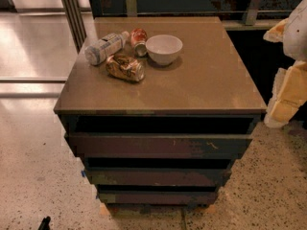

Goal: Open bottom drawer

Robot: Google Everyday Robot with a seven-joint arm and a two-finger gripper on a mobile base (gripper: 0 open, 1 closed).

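Observation:
A brown-topped cabinet [201, 80] has three stacked drawer fronts. The bottom drawer [158, 197] is the narrowest, dark maroon-brown front, just above the floor, and it looks pushed in. Above it are the middle front [156, 177] and the widest top front [158, 146]. My gripper [286, 97], white and cream, hangs at the right edge of the camera view. It is beside the cabinet's right front corner and well above and to the right of the bottom drawer, touching nothing.
On the cabinet top's back left lie a plastic bottle [103, 47], a crushed can [125, 67], a small red can [139, 40] and a white bowl [164, 48]. Speckled floor surrounds the cabinet. A small dark object [44, 223] shows at the bottom left.

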